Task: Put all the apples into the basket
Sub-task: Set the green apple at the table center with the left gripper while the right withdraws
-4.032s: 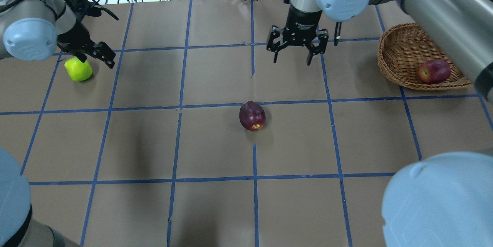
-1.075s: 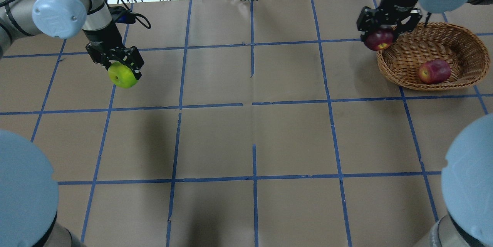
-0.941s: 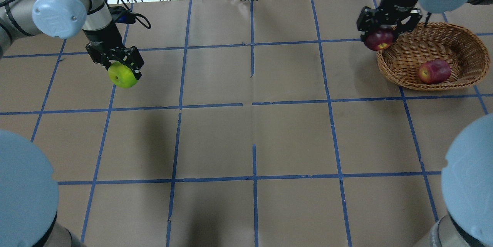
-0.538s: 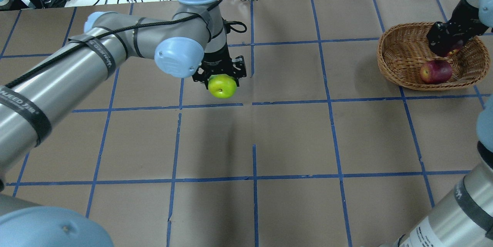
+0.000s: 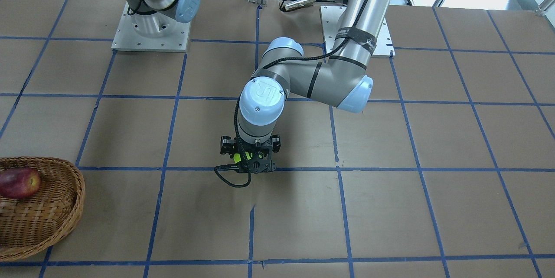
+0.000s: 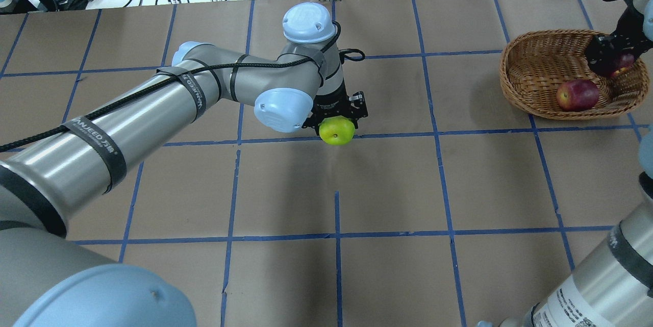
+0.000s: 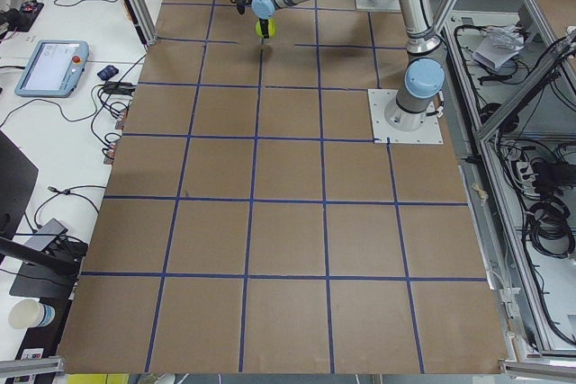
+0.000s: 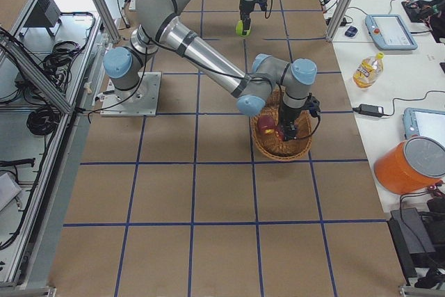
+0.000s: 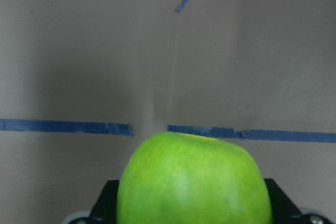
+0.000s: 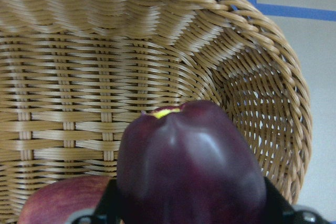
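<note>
The left jaws squeeze the green apple (image 6: 336, 131) and hold it over the middle of the worktop (image 6: 387, 184), far from the basket (image 6: 511, 87). The right jaws squeeze the dark apple (image 10: 191, 174) low over the basket, near the red apple (image 6: 577, 95), so it can drop softly.

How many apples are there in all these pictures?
3. A red one lies in the basket. A dark maroon one is held in the right jaws over the basket. A green one is held in the left jaws above the table. I see no others.
</note>
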Controlling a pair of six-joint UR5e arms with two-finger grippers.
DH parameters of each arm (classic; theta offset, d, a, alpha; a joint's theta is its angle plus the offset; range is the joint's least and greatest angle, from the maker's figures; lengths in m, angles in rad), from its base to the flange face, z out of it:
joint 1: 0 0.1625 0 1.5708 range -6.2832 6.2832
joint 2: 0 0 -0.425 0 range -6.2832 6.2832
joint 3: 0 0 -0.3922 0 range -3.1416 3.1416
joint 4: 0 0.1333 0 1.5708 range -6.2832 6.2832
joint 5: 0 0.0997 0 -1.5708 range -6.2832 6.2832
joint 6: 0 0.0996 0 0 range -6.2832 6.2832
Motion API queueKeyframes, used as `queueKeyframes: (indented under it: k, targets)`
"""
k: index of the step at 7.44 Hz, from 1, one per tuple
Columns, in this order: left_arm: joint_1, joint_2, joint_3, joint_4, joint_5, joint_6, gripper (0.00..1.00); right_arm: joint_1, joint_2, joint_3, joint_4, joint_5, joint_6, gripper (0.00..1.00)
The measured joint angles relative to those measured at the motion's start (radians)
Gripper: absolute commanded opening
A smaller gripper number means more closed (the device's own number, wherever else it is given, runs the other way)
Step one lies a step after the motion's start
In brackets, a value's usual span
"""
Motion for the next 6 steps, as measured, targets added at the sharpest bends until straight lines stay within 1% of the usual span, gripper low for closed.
queueKeyframes:
  k: [2, 4, 5, 6]
  targets:
    - [-0.008, -0.007, -0.013, 0.039, 0.002, 0.009, 1.00, -0.027, -0.002, -0.003, 0.006, 0.007, 0.014, 1.00]
    - [0.010, 0.029, 0.011, 0.031, 0.002, 0.032, 1.00, -0.027, -0.055, -0.002, 0.070, 0.011, 0.059, 1.00]
    - [0.044, 0.059, 0.043, -0.031, 0.003, 0.081, 1.00, -0.012, -0.094, -0.001, 0.125, 0.027, 0.100, 1.00]
    - [0.088, 0.092, 0.080, -0.123, 0.007, 0.153, 1.00, 0.020, -0.133, -0.001, 0.184, 0.060, 0.156, 1.00]
